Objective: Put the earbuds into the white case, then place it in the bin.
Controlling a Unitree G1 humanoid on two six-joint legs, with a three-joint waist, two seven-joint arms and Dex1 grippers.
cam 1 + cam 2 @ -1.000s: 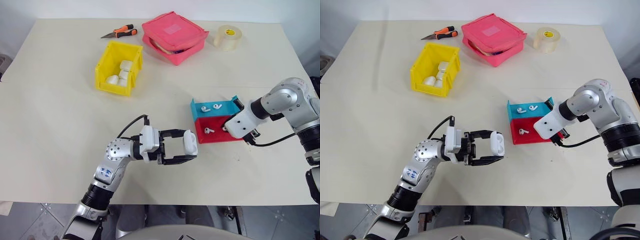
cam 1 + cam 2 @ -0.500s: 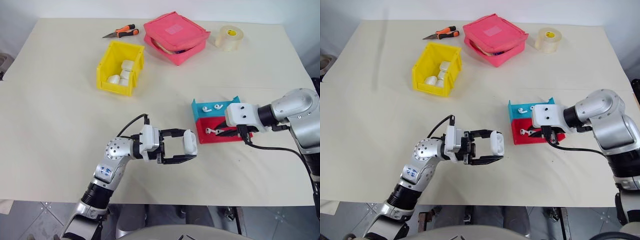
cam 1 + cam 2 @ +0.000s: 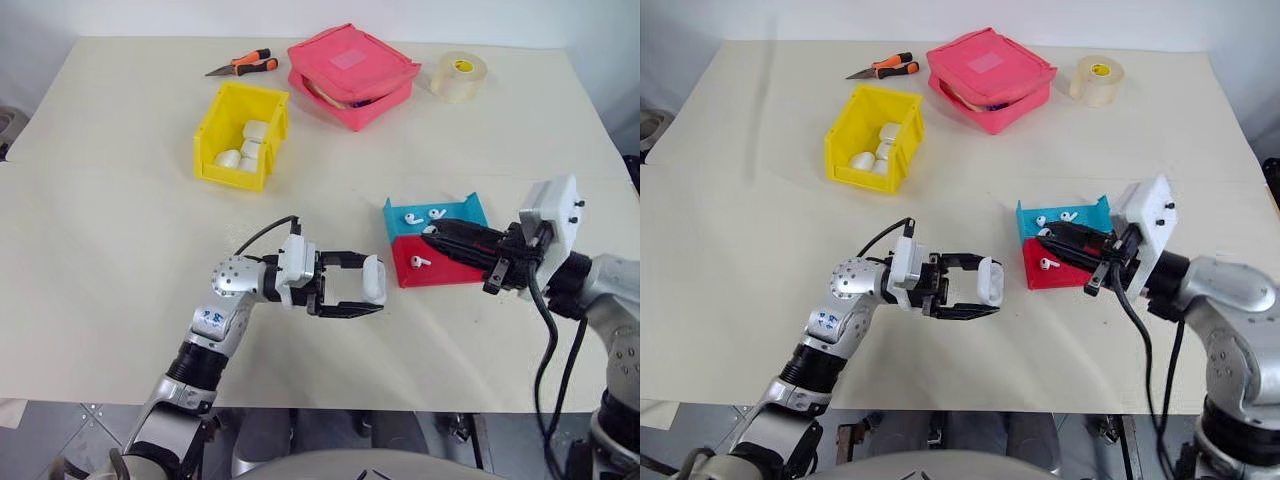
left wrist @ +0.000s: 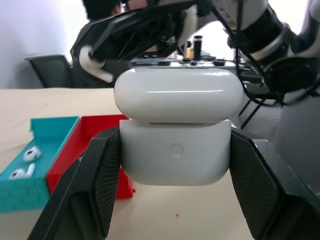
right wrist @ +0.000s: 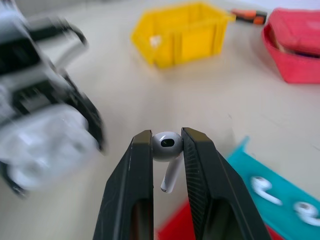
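White and glossy, the white case is sitting clamped between the black fingers of the left gripper at the near middle of the table, held well above the surface; its lid is standing open. To its right, the right gripper is reaching leftward over the trays with its jaws nearly closed, pinching one of the earbuds by its bulb, the stem hanging between the fingertips. Just beneath and beyond it, the red tray is holding one earbud, and the blue tray touching its far side is holding two more. The step in hand appears to be carrying a picked earbud toward the case, well before any trip to the bin. The next move likely calls for lining the stem up with a socket, fine work given how small the piece is. Farther off on the left, the bin is standing with several white cases already inside. Beyond it, pliers, a pink pouch and a tape roll are lying along the far edge.
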